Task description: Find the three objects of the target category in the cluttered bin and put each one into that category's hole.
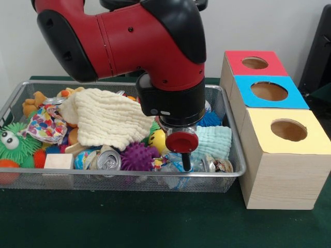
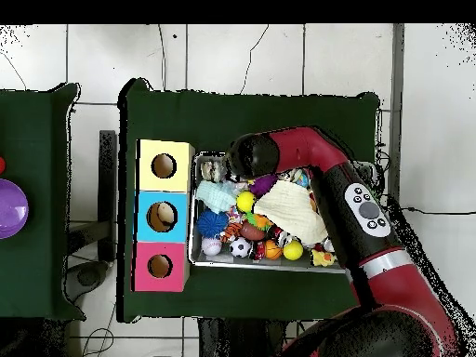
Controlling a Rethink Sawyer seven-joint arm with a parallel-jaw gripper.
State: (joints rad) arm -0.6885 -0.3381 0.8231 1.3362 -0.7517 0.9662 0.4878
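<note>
The wire mesh bin (image 1: 129,175) is full of toys and cloths. My gripper (image 1: 186,163) reaches down into its front right corner, below the wrist's red disc. Its tip sits among crumpled clear pale blue plastic, apparently a bottle (image 1: 173,167), with more clear plastic (image 1: 207,164) just to its right. I cannot see whether it holds anything. The blue-panelled hole (image 1: 269,91) is the middle one on the wooden box to the right of the bin. In the overhead view the arm hides the gripper; the bin (image 2: 223,263) and blue hole (image 2: 162,216) show.
A red-panelled hole (image 1: 254,63) and a yellow-panelled hole (image 1: 288,130) flank the blue one. The bin holds a cream cloth (image 1: 108,119), a silver can (image 1: 108,161), a purple spiky ball (image 1: 137,155), a yellow smiley ball (image 1: 157,139), a pale green cloth (image 1: 214,140) and a green furry toy (image 1: 15,142).
</note>
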